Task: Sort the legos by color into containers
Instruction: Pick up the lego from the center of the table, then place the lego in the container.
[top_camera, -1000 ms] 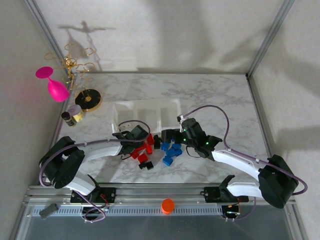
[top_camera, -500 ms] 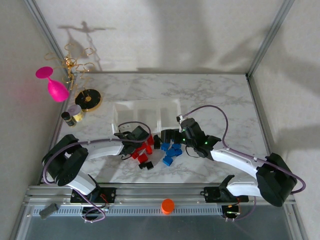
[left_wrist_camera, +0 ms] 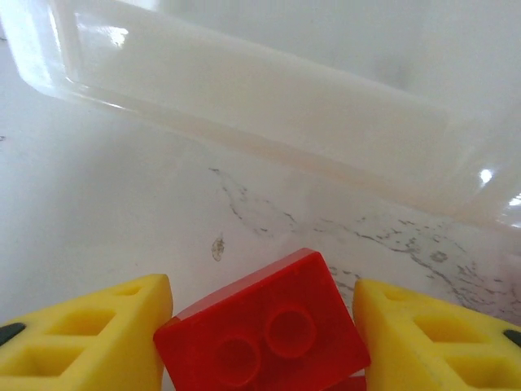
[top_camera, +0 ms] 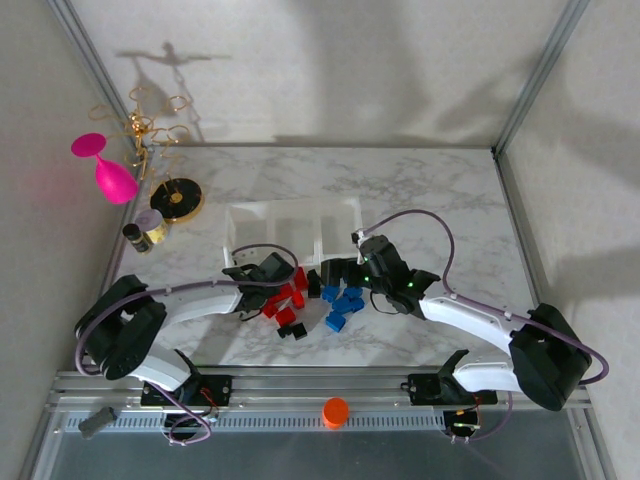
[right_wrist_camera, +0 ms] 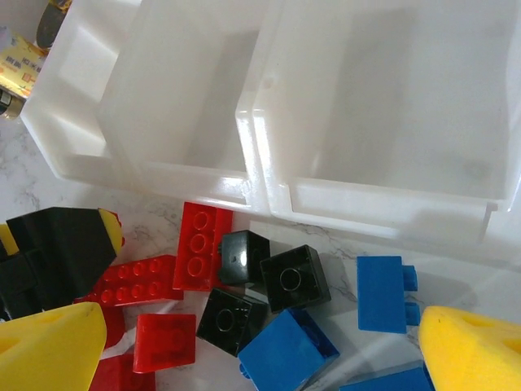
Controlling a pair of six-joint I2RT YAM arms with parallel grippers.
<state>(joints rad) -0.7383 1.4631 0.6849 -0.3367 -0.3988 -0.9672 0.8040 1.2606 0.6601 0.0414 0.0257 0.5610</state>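
- Well, the left side?
- Over the last second the left gripper (left_wrist_camera: 260, 346) has hardly moved. It looks clamped on a red brick (left_wrist_camera: 264, 330), just short of the containers (right_wrist_camera: 269, 175). Can't tell if it's lifted.
- Right?
- The right gripper (right_wrist_camera: 260, 334) is spread wide over the black and blue bricks (right_wrist_camera: 289, 277). Sorting is barely begun.

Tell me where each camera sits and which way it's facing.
Top external: above and behind the bases, looking down on the table; both arms show, left gripper and right gripper at the legos.
Left wrist: on the left arm, facing the containers; its yellow fingers grip a red lego.
Right wrist: on the right arm, looking down at containers and legos; fingertips wide apart.
Shared: all show the containers.
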